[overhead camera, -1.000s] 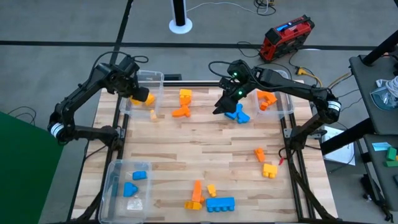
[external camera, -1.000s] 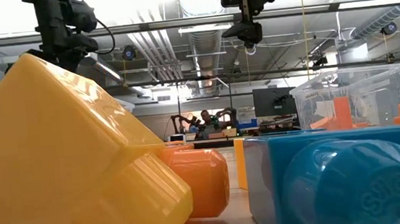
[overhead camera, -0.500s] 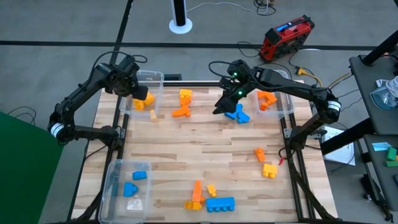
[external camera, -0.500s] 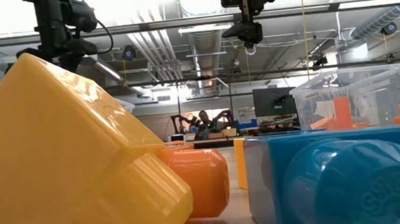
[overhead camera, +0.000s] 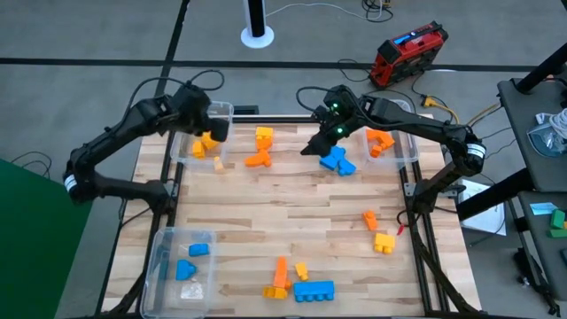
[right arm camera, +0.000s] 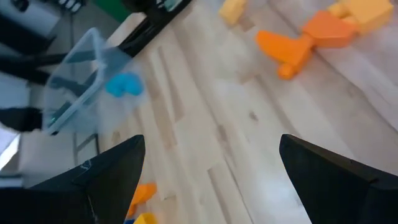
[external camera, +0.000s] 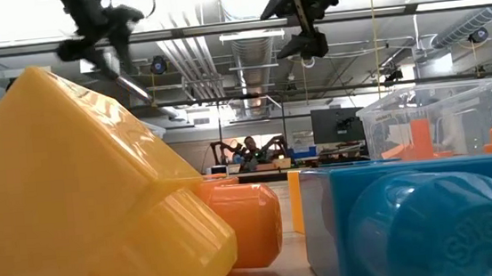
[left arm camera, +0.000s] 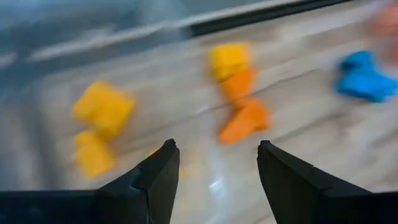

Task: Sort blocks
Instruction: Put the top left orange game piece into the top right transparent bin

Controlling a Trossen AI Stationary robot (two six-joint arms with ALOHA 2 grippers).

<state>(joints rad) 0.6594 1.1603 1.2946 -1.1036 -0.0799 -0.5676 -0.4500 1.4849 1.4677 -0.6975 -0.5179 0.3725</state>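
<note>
Blue, orange and yellow blocks lie scattered on the wooden table. My left gripper [overhead camera: 218,125] [left arm camera: 214,168] hangs open by the right wall of the far-left clear bin [overhead camera: 221,111], with nothing between its fingers. Two yellow blocks [overhead camera: 205,143] [left arm camera: 102,109] lie in that bin. An orange block [overhead camera: 257,159] [left arm camera: 244,119] and a yellow one [overhead camera: 264,136] lie just right of it. My right gripper [overhead camera: 312,147] [right arm camera: 211,143] is open and empty above the table, just left of two blue blocks [overhead camera: 337,161].
A far-right bin [overhead camera: 403,146] holds orange blocks [overhead camera: 381,140]. A near-left bin [overhead camera: 164,266] holds blue blocks [overhead camera: 190,260]. Loose blocks lie at the near edge [overhead camera: 314,290] and near right [overhead camera: 384,241]. The table's middle is bare wood [overhead camera: 283,213].
My left gripper carried a yellow block over the far-left bin; that block now lies in the bin. The gripper has since swung toward the table's right, past the bin's right wall.
</note>
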